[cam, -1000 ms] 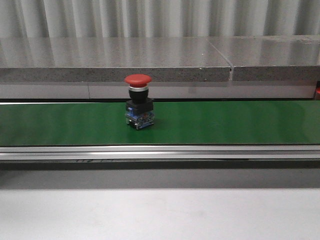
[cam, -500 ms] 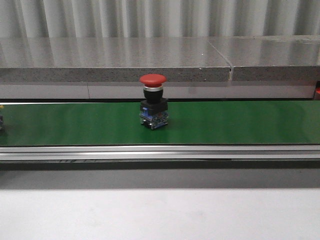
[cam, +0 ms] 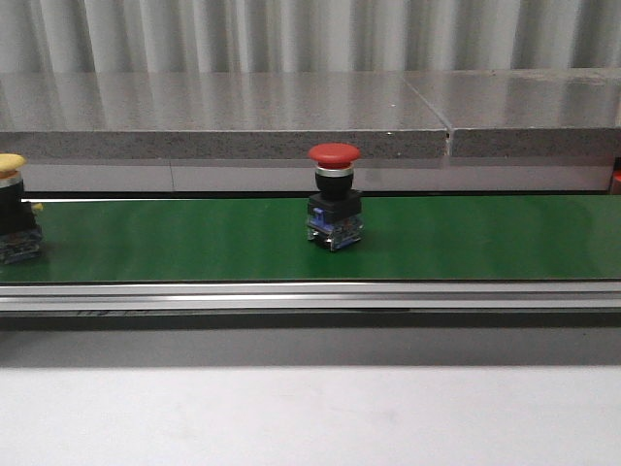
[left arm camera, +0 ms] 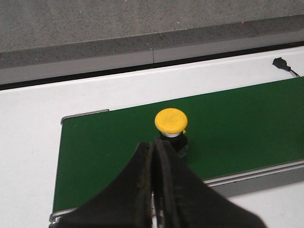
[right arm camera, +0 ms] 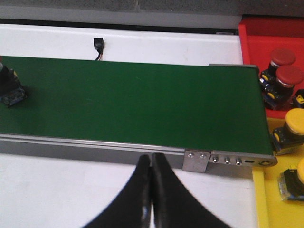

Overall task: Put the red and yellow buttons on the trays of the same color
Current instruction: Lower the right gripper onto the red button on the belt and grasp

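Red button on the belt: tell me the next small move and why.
Probably open the right tool and wait near the belt's end. The red button stands upright mid-belt, both tools are shut, and the red tray sits beyond that end, on the right arm's side.

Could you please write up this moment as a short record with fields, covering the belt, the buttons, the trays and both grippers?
belt: green conveyor belt, carrying two buttons
red button: upright, mid-belt
yellow button: upright, near the belt's left end
red tray: beyond the belt's right end, two red buttons in view
yellow tray: beside the red tray, two yellow buttons in view
left gripper: shut, empty, near the yellow button
right gripper: shut, empty
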